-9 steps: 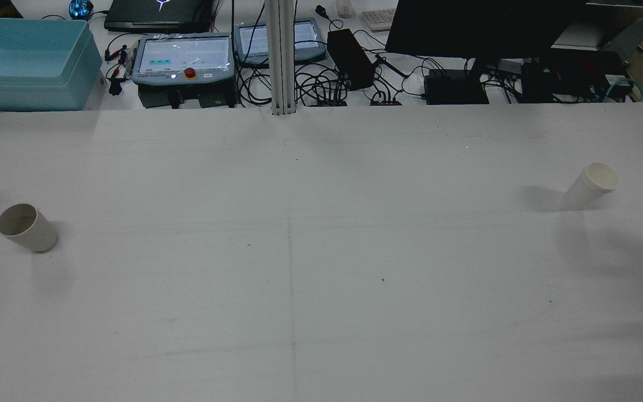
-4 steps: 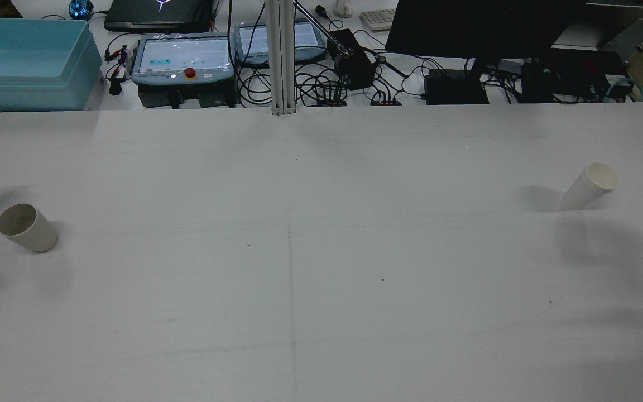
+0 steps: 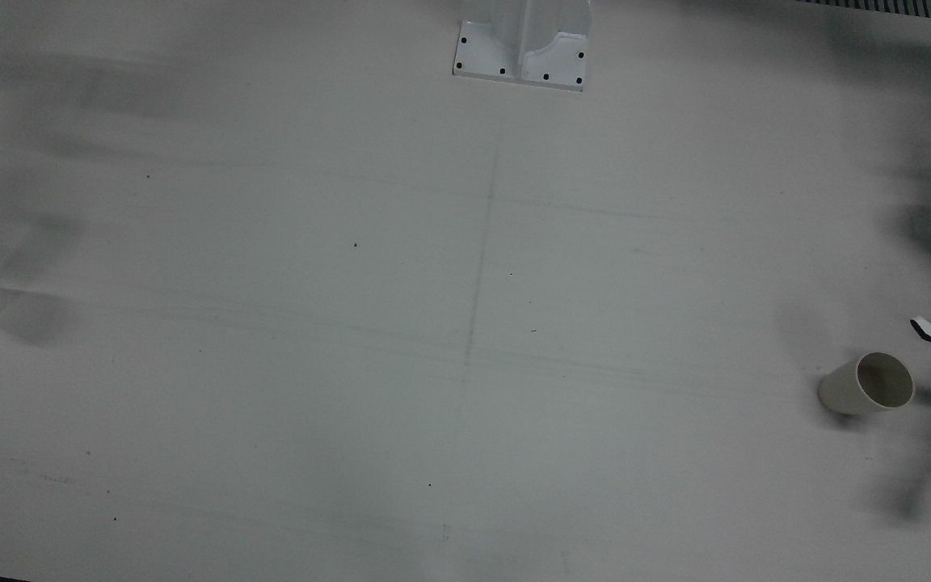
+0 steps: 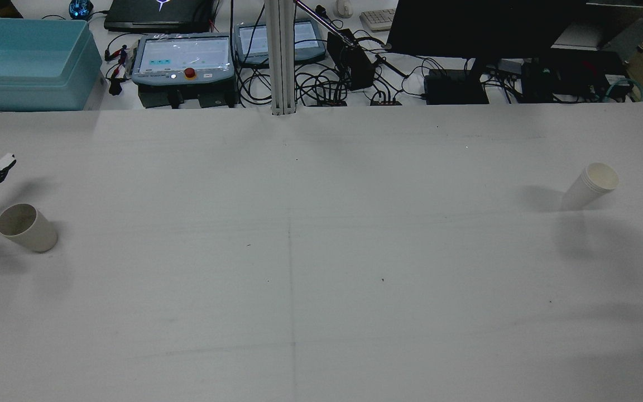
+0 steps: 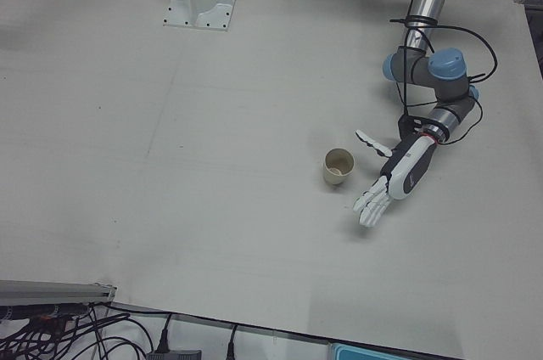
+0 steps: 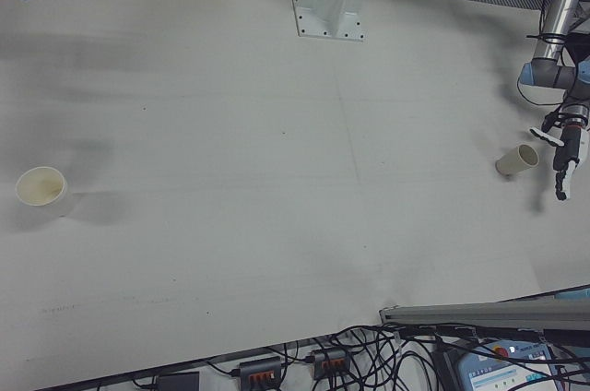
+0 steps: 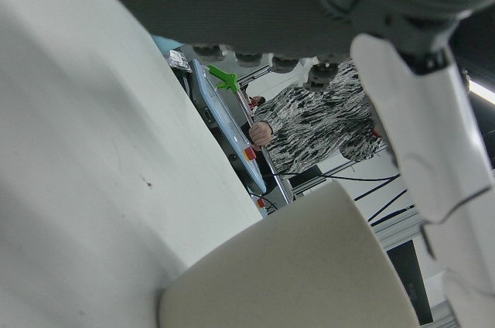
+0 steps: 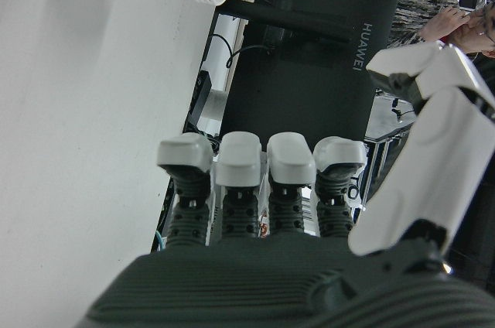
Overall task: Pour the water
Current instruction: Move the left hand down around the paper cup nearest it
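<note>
The left hand (image 5: 392,180) hovered wide open beside an empty beige cup (image 5: 338,166); white stacked cups (image 4: 590,186) stood far apart.

The one legible marking is the brand name HUAWEI, printed in pale letters on the back of the black monitor (image 8: 309,73) in the right hand view; since that picture lies on its side, the word runs down the panel beside the monitor's stand. The screens of the two teach pendants (image 4: 183,57) beyond the worktop's far edge are too small to read.
</note>
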